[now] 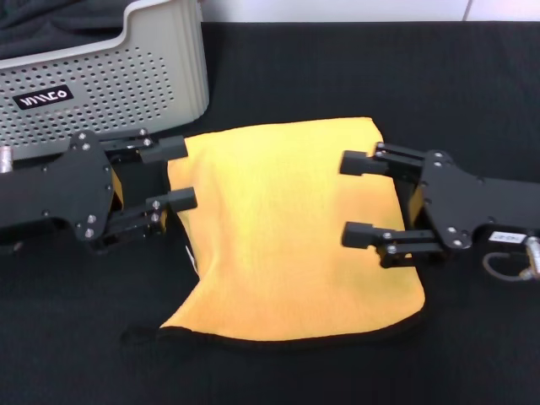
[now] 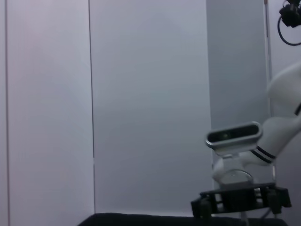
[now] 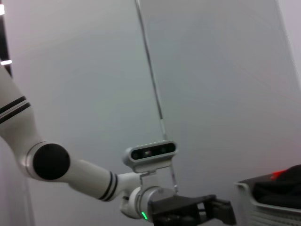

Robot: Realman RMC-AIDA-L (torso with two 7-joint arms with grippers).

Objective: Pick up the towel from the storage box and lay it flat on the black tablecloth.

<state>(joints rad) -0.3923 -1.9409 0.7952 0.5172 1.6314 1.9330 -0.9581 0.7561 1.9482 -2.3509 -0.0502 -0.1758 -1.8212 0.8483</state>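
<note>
The orange-yellow towel (image 1: pixel 287 228) lies spread on the black tablecloth (image 1: pixel 405 76), its black-stitched front edge curled and its front left corner uneven. My left gripper (image 1: pixel 179 175) is open at the towel's left edge, fingers pointing right. My right gripper (image 1: pixel 359 198) is open over the towel's right edge, fingers pointing left. Neither holds the towel. The light grey storage box (image 1: pixel 110 76) with holes and a black label stands at the back left. The left wrist view shows the right gripper (image 2: pixel 235 200) far off; the right wrist view shows the left gripper (image 3: pixel 221 210) and the box rim (image 3: pixel 273 197).
A dark grey cloth (image 1: pixel 51 21) lies inside the storage box. A white wall edge (image 1: pixel 354 10) runs behind the table. Bare black tablecloth lies to the right, behind and in front of the towel.
</note>
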